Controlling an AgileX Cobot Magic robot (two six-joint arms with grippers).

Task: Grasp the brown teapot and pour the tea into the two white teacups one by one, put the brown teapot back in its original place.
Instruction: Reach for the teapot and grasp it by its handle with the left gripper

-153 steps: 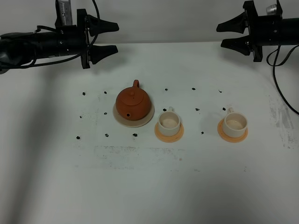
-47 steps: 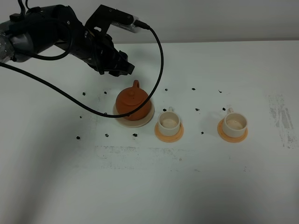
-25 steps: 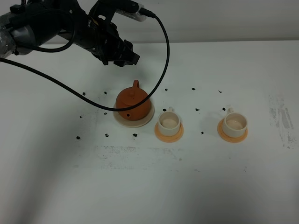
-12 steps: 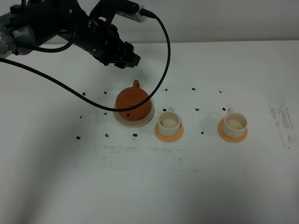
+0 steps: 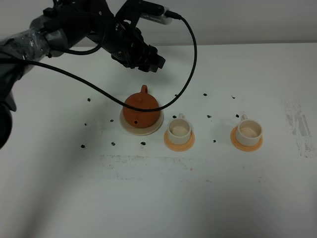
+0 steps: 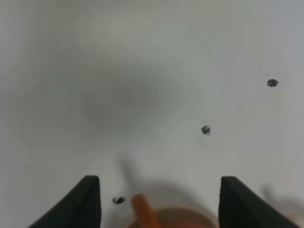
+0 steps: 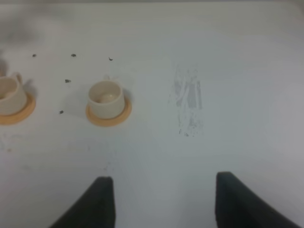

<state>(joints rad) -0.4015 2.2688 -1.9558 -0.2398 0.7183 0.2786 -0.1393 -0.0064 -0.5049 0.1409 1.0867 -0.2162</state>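
The brown teapot [image 5: 141, 109] sits on its pale beige saucer [image 5: 128, 126], its loop handle pointing to the back of the table. My left gripper [image 5: 154, 63] hovers open above the table just behind the teapot. In the left wrist view the gripper [image 6: 159, 180] is spread wide, with the blurred teapot handle [image 6: 142, 214] low between its fingers and untouched. Two white teacups [image 5: 179, 129] [image 5: 249, 130] stand on orange coasters to the right of the teapot. My right gripper [image 7: 164, 177] is open and empty, with both teacups [image 7: 106, 97] [image 7: 8, 97] far ahead of it.
Small black marks [image 5: 176, 94] dot the white table around the objects. A grey smudge [image 5: 298, 128] lies near the right edge. The left arm's black cable [image 5: 190, 54] loops down over the teapot's back. Orange coasters [image 5: 179, 143] [image 5: 246, 144] lie under the cups.
My left arm has swung to the right, bringing its open gripper from behind-left of the teapot to just behind its handle. Teapot and cups have not moved.
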